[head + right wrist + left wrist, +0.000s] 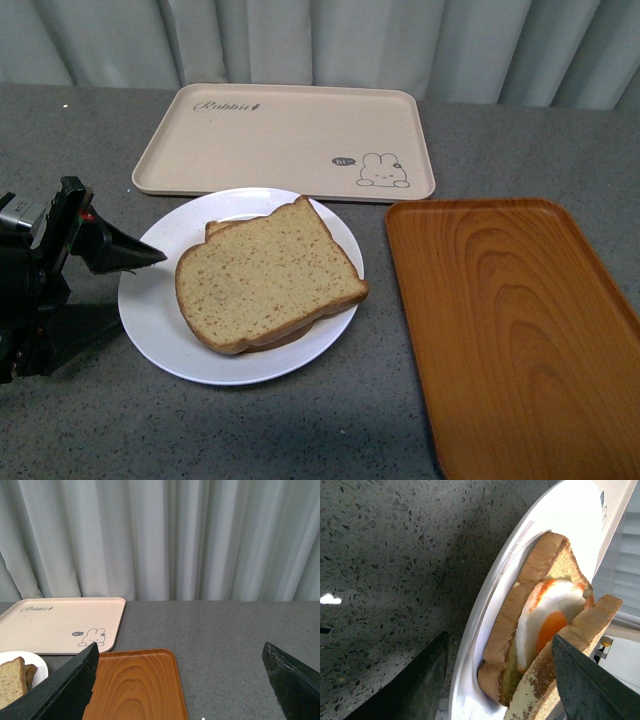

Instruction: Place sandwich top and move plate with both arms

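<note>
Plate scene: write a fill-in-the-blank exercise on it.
The top slice lies on the ___ plate.
The egg sits ___ the top slice.
The wood tray lies to the plate's ___.
The left tool is ___.
Missing: white; under; right; open.

Worktop [300, 420]: dark grey with fine pale and black speckle. Plate [160, 330]: plain white. Sandwich top [265, 275]: tan, darker flecks, brown crust. Fried egg [555, 615]: white, orange yolk, reddish-orange streak. Rabbit tray [280, 130]: beige, dark script, outlined rabbit print. Wood-grain tray [510, 320]: orange-brown, darker grain lines. Curtain [175, 540]: pale grey.
</note>
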Controlling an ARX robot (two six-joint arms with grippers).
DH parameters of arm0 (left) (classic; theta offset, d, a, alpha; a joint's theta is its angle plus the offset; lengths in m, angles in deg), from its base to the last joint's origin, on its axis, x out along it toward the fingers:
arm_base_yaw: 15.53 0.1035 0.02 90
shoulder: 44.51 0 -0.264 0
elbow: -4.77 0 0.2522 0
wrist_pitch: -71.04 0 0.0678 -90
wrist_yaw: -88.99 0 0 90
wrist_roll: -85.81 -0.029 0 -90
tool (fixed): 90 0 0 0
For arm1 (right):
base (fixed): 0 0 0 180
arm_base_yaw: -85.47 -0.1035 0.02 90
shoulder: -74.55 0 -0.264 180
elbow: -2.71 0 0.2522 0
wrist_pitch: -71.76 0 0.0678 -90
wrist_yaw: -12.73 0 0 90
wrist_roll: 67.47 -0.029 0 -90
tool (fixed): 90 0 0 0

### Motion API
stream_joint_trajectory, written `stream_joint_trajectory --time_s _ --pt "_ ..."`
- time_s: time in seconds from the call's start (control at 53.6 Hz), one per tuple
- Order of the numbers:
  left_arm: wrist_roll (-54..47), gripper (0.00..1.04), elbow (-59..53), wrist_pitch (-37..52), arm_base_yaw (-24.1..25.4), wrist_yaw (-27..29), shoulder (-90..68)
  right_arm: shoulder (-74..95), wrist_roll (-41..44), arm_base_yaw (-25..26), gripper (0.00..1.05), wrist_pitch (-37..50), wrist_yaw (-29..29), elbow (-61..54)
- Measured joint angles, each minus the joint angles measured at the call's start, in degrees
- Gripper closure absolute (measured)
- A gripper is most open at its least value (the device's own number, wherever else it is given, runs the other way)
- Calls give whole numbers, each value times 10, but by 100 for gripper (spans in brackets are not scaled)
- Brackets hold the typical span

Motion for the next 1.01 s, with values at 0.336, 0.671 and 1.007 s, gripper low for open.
stream_joint_trajectory --time_s 0.336,0.671,1.007 --pt "3 95 0 0 5 -5 -2 0 0 0 9 0 0 0" --pt "28 101 -6 42 12 -31 -2 0 0 0 9 0 0 0" --pt "130 101 -35 206 43 -68 -2 0 0 0 9 0 0 0"
